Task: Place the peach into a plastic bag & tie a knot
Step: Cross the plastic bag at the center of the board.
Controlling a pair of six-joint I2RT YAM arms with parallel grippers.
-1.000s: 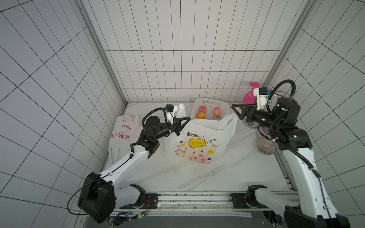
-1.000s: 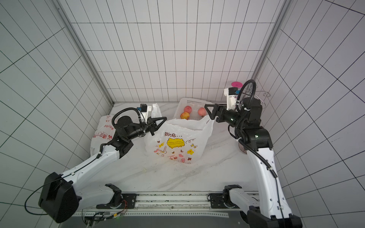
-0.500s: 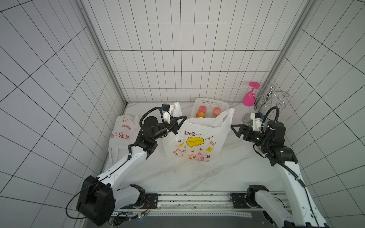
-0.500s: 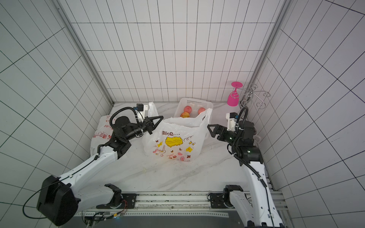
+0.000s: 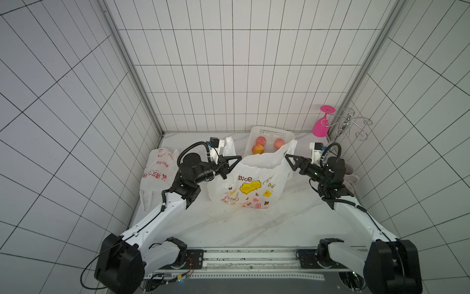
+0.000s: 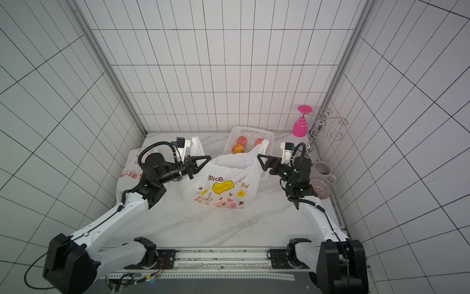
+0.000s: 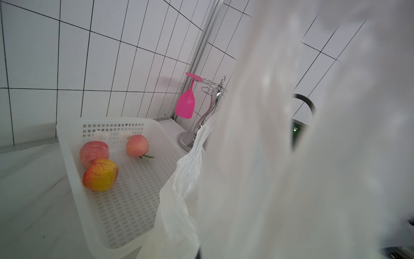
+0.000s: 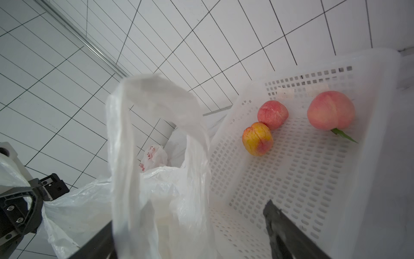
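Top views: left gripper [image 5: 237, 159] pressed together on the rim of the plastic bag [image 5: 250, 187], at 10 o'clock of the bag; same pinch in both. Right gripper [image 5: 290, 161] spread and empty at 2 o'clock of the bag, just beside its loose handle [image 5: 292, 145]. Three peaches [image 5: 260, 140] in the white basket [image 5: 272, 128], at 12 o'clock of the bag and 11 o'clock of the right gripper, near but apart. None visible in the bag.

Left wrist: mostly bag film close over the lens; own fingers hidden. Basket beyond, leaf-stemmed peach [image 7: 137, 145] apart from the close pair.

Right wrist: jaws wide, handle upright between them, not gripped. Peaches past the handle, in the basket.

Likely step: gripping the loose handle to hold the bag open. Move in on the handle, jaws astride it. Close on it. Hold the left pinch steady for an open mouth.
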